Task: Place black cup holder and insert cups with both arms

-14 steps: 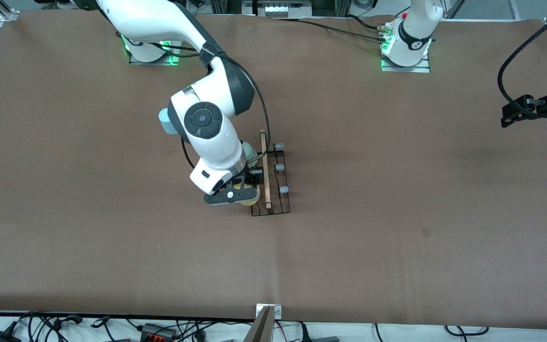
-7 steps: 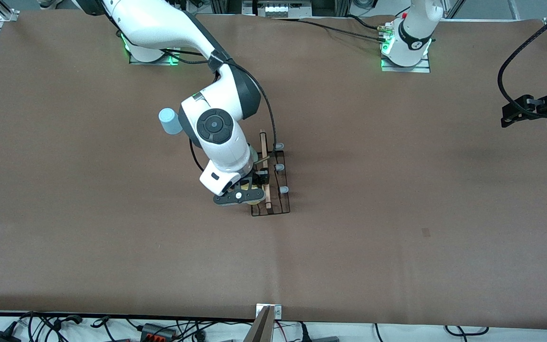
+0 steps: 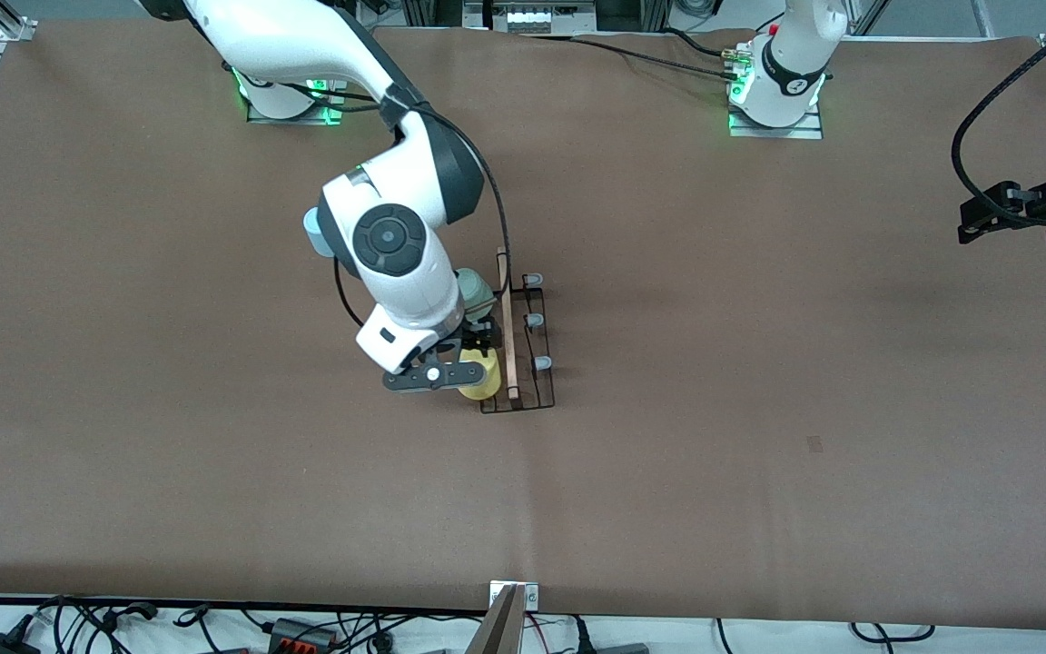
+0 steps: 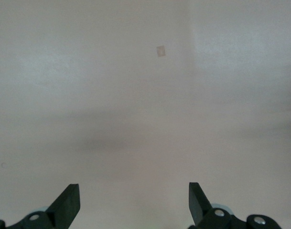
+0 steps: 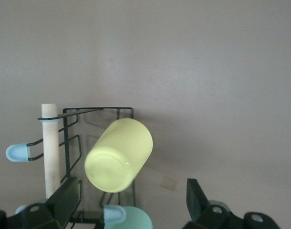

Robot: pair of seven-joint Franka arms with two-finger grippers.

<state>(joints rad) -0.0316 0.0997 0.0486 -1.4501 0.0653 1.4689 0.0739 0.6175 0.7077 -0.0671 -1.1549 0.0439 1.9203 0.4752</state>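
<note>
Standing spread wide, the right gripper's (image 5: 131,200) jaws pinched nothing; the yellow cup (image 5: 119,155) sat tilted on the black cup holder (image 3: 523,350) just ahead of them, free of both fingers. A mint cup (image 3: 474,292) showed beside the wrist, a blue cup (image 3: 312,227) half hidden by the arm. The left gripper (image 4: 133,202) waited over bare table, jaws equally wide.

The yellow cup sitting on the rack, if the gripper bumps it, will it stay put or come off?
The yellow cup hangs upside down and tilted on the black cup holder, so a sideways nudge probably just rocks it. It looks thin, light plastic, so an upward bump could likely lift it off. The open right gripper hovers close.
</note>
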